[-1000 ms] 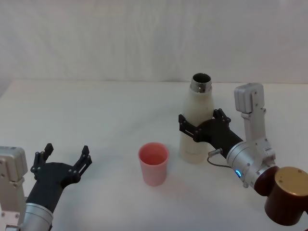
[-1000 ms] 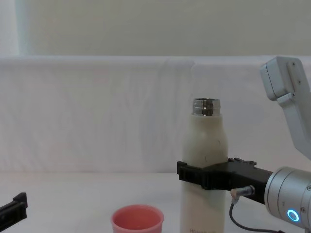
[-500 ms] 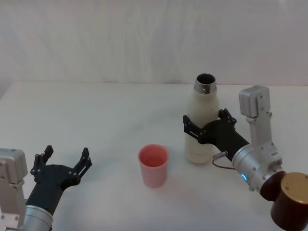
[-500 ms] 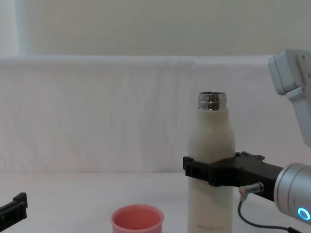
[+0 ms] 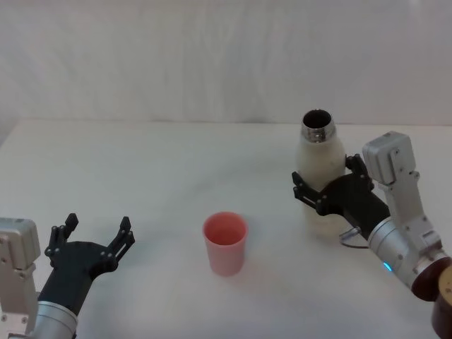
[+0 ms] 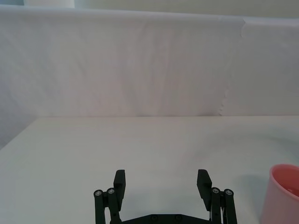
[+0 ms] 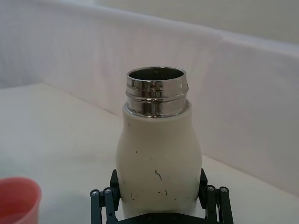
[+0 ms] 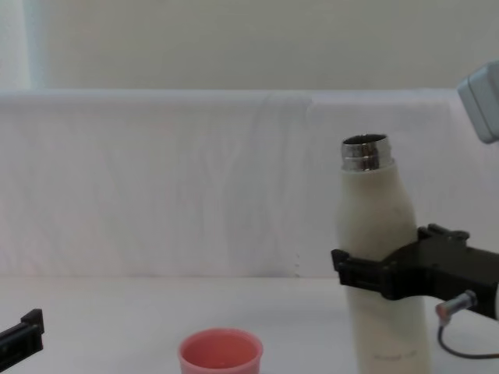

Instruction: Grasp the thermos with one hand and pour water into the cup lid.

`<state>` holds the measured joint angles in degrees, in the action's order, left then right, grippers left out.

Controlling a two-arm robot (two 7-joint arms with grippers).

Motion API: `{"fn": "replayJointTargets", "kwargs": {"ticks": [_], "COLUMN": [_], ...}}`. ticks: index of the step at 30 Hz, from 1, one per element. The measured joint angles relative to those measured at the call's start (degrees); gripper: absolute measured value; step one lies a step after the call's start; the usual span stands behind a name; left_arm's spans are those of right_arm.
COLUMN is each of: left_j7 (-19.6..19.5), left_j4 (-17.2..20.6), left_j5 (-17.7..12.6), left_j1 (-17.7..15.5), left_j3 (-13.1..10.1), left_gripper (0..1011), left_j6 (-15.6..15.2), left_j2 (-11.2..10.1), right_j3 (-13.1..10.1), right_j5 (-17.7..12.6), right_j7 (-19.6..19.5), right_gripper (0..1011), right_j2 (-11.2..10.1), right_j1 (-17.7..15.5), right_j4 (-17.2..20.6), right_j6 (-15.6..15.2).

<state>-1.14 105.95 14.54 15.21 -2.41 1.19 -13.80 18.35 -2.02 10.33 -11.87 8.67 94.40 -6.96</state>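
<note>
Thermos (image 5: 319,159) inside right pincer (image 5: 321,191)

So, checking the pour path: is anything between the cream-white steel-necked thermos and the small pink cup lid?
Nothing visible. The cream-white thermos, clamped in the right gripper, has only bare white table between it and the pink cup lid.
</note>
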Motion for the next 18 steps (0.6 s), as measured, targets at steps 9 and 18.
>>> {"fn": "replayJointTargets", "kwargs": {"ticks": [9, 18], "left_j7": [0.0, 0.0], "left_j4": [0.0, 0.0], "left_j5": [0.0, 0.0], "left_j1": [0.0, 0.0], "left_j3": [0.0, 0.0], "left_gripper": [1001, 1001], "left_j6": [0.0, 0.0], "left_j2": [0.0, 0.0], "right_j3": [1.5, 3.7], "right_j5": [8.9, 16.1], "right_j7": [-1.0, -1.2], "right_gripper": [959, 959], "right_j2": [-3.0, -3.7], "right_j1": [-0.3, 0.8], "right_j4": [2.4, 2.5], "right_j6": [0.0, -0.8]}}
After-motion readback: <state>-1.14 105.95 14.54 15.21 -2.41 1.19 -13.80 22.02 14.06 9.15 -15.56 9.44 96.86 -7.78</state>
